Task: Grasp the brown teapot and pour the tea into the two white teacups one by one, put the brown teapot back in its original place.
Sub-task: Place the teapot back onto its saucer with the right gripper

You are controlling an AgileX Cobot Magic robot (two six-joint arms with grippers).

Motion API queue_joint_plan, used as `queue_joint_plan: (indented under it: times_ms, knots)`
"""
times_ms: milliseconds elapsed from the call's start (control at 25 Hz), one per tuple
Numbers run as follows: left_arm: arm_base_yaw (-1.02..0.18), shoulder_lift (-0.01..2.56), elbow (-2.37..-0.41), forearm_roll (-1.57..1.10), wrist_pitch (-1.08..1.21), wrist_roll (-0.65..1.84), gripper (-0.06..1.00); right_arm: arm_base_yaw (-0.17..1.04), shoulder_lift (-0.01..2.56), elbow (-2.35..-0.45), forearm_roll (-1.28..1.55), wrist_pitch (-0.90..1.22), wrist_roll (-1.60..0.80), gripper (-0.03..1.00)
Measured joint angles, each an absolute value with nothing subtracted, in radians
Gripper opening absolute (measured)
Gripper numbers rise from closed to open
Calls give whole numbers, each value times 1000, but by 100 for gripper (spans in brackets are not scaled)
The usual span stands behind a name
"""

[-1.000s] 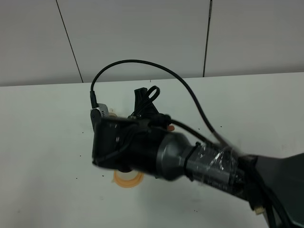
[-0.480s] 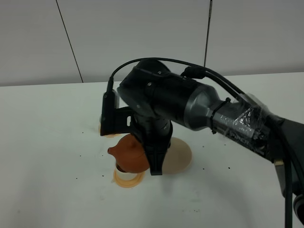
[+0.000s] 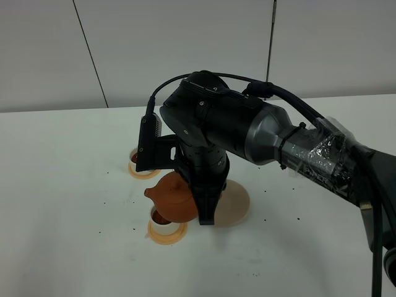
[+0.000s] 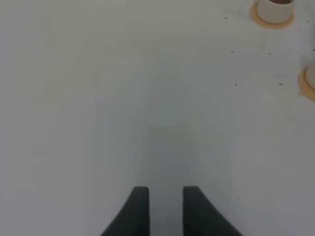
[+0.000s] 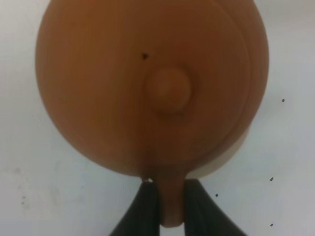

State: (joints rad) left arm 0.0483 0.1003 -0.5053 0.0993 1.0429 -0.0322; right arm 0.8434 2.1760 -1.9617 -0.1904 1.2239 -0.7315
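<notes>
My right gripper (image 3: 203, 207) is shut on the straight handle of the brown teapot (image 3: 175, 198), which hangs nearly level with its spout to the left. In the right wrist view the handle sits between the fingers (image 5: 142, 211) and the teapot (image 5: 152, 83) fills the frame, lid on. Just below the pot, a white teacup (image 3: 162, 223) with dark tea stands on an orange coaster (image 3: 168, 237). The other teacup (image 3: 135, 162) stands behind, half hidden by the arm. The beige saucer (image 3: 235, 201) lies bare to the right of the pot. My left gripper (image 4: 166, 211) hovers over bare table, its fingers apart.
In the left wrist view a cup with tea (image 4: 275, 6) and the edge of a second coaster (image 4: 308, 83) lie far ahead. Small dark specks dot the white table (image 3: 62, 185). A grey panelled wall stands behind.
The right wrist has turned back from a tipped pose close to the camera. The teapot has levelled out and shifted slightly right above the front cup.
</notes>
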Motion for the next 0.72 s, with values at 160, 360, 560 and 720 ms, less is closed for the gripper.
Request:
queue_joint_plan:
  times_ms: [160, 360, 560, 720]
  knots:
    - [48, 100, -505, 99, 1043, -32, 24, 835, 2176, -1962, -230, 1224, -732, 10]
    - [48, 100, -505, 99, 1043, -32, 24, 752, 2174, -1962, -222, 1223, -728, 10]
    - [48, 100, -505, 99, 1043, -32, 24, 666, 2161, -1962, -202, 1224, -720, 10]
    - [48, 100, -505, 99, 1043, -32, 24, 645, 2159, -1958, -190, 1223, -714, 10]
